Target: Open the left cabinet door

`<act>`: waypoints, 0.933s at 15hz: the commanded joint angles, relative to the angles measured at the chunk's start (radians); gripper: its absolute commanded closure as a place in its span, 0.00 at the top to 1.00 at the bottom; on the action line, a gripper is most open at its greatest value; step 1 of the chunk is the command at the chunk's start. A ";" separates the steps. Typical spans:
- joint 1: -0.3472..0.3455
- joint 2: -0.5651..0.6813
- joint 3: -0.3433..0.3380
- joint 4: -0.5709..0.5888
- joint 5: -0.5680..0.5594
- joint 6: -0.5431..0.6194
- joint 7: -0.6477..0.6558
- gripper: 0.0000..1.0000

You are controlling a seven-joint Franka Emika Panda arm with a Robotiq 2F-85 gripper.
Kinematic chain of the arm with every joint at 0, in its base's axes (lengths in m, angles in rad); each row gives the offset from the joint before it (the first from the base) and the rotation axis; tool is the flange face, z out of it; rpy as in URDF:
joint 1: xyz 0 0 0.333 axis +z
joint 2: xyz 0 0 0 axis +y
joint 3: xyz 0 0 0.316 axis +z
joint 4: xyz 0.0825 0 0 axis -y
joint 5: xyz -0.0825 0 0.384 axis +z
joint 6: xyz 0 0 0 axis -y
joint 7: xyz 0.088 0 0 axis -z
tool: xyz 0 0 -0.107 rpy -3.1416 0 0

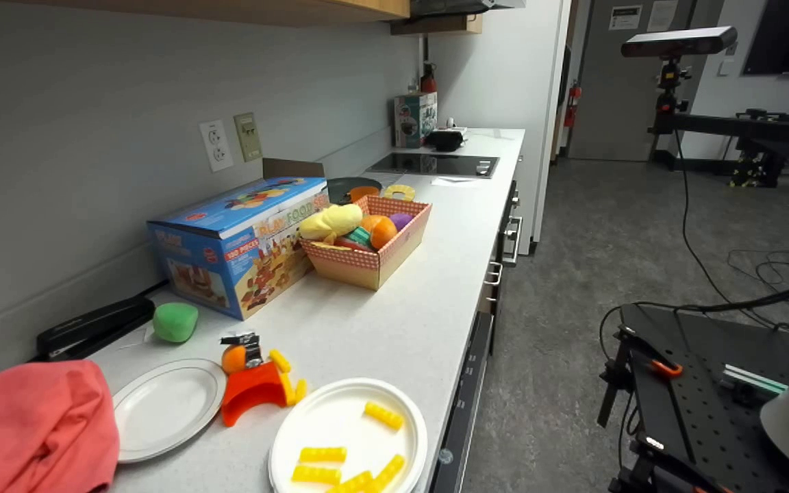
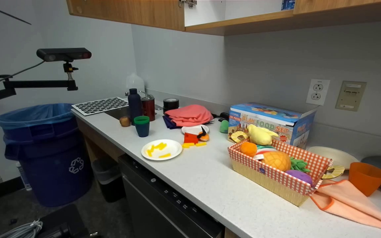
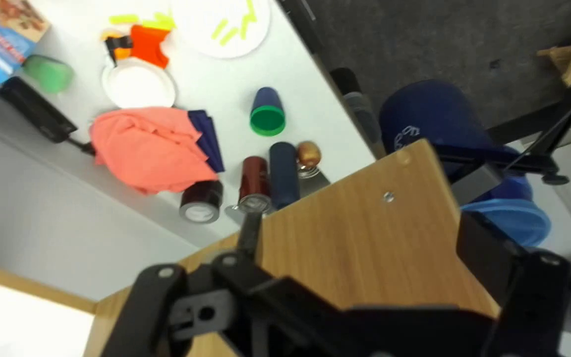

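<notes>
STEP: swing left cab. door (image 2: 127, 12) fully out.
POS.: in an exterior view the door sits at top, swung well out from its hinge (image 2: 188, 4), w/ the cab. interior (image 2: 207, 14) exposed beside it. Judged status: nearly or fully done — only a last push or a withdrawal seems left.
EE: gripper (image 3: 365, 243) fingers (image 3: 487, 253) spread wide apart, no grasp visible; the door shows thru the gap. Contact w/ door: cannot tell.
PROC.:
1. If more travel is req'd, push what looks like the inner face near the free lower corner (image 3: 417, 156), i.e. far from the hinge — max. leverage, min. force.
2. Follow the hinge arc; no straight drive. Halt at any sharp rise in resistance, as overtravel may strain the hinge.
3. Do not clamp the door; a push needs no grip.
4. Back off square to the door, so neither finger hooks the edge & drags it back.
CAUTION: cam. boom (image 2: 41, 85) shows left of & below the door in an ext. view; true clearance cannot be judged, so advance slowly. On retreat, stay high: cup (image 3: 267, 111) & bottle (image 3: 284, 173) stand on the counter (image 2: 190, 175) underneath.
</notes>
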 commanded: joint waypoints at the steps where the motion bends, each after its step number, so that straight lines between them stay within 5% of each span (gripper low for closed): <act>1: 0.023 0.000 -0.005 0.006 0.028 0.203 0.002 1.00; 7: 0.131 0.002 -0.012 -0.030 0.170 0.488 -0.027 1.00; 14: 0.250 0.023 0.026 -0.069 0.360 0.546 -0.085 1.00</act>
